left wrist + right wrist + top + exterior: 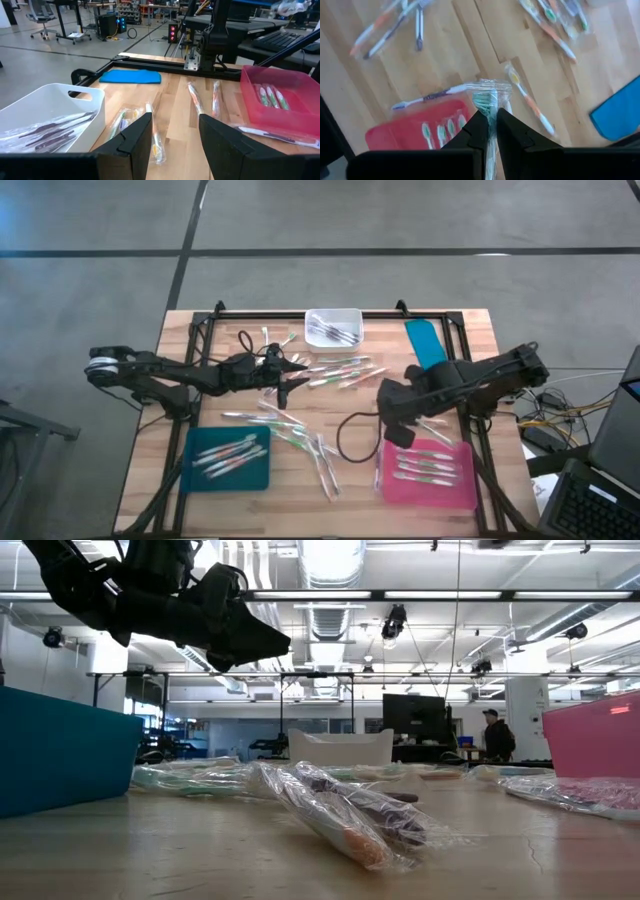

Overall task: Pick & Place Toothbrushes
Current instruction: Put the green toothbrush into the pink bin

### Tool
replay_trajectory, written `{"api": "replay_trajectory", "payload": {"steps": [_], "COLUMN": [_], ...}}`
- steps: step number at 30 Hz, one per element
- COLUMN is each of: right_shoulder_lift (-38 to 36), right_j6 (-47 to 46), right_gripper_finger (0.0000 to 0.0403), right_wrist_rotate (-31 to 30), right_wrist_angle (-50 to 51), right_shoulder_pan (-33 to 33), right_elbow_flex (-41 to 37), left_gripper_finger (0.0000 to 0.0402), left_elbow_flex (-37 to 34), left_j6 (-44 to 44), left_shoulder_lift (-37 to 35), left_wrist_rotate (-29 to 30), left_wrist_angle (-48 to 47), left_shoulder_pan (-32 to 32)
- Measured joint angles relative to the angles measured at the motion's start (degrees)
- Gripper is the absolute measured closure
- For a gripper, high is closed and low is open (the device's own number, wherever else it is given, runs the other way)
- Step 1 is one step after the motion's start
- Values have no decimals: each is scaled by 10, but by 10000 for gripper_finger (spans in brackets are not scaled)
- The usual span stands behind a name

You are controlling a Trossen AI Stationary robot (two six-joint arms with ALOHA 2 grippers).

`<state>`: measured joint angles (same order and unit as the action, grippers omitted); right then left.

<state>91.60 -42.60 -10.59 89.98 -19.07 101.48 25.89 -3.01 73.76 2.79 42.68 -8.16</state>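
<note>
Toothbrush [487, 102] is clamped lengthwise between the right gripper [490, 120] fingers, beside the pink tray [465, 495]; left gripper [175, 132] jaws are held apart, empty.

A wooden table [240, 510] with a black metal frame [330, 313] stands on a grey concrete floor [400, 220] crossed by dark seams. Behind it lies an open workshop hall with exposed ceiling ducts [330, 565], strip lights, a dark monitor [412, 718] and a person [494, 736] standing in the distance. An office chair [42, 15] sits among benches.
</note>
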Motion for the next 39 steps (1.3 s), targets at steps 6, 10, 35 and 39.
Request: {"api": "replay_trajectory", "payload": {"steps": [6,10,35,39], "right_shoulder_lift": [-50,-81,-151,-151], "right_j6": [-8,-9,1,-7], "right_gripper_finger": [380,380,380,380], "right_wrist_rotate": [0,1,5,18], "right_wrist_angle": [1,-2,-212,-262], "right_shoulder_pan": [-8,-9,-79,-87], "right_elbow_flex": [-77,-124,-424,-454], "left_gripper_finger": [234,234,234,234], "left_elbow_flex": [0,0,0,0], "left_j6": [0,0,0,0], "left_shoulder_lift": [0,0,0,0], "left_wrist_rotate": [4,4,17,17], "left_wrist_angle": [-1,-1,-1,-1], "left_shoulder_pan": [0,0,0,0]}}
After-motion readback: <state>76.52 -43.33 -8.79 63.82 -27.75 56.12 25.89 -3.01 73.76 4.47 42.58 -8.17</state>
